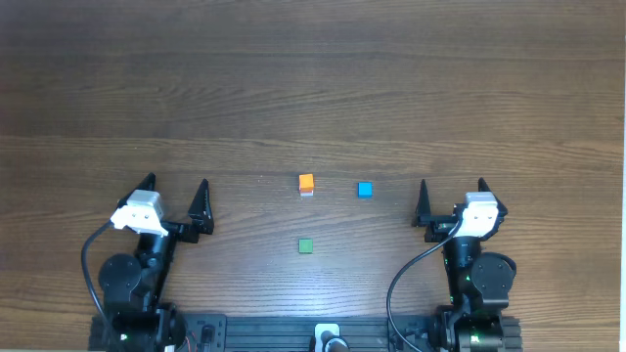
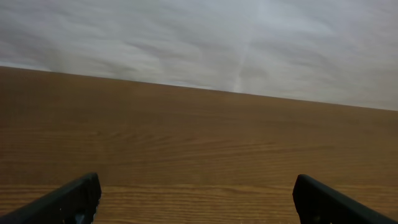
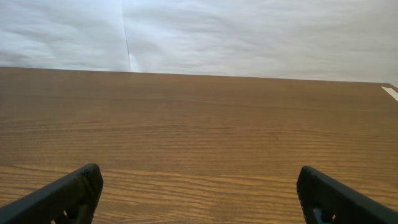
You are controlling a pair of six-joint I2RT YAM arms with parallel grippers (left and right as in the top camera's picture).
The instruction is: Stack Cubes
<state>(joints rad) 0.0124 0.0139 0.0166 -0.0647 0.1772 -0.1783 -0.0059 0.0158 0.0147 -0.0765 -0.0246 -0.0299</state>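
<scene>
On the counter (image 1: 313,88), the orange cube (image 1: 306,182) lies on a pale block with the blue cube (image 1: 365,189) at its 3 o'clock and the green cube (image 1: 305,246) at 6 o'clock. The left end effector (image 1: 176,186), at their 9 o'clock, and right end effector (image 1: 452,186), at 3 o'clock, gape wide, empty.

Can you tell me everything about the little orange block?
The orange block is small and square-topped, with a pale block showing along its near edge. It sits flat on the pale block, on the brown wooden table, near the middle, apart from the blue block and the green block. Only the pale block touches it.
</scene>
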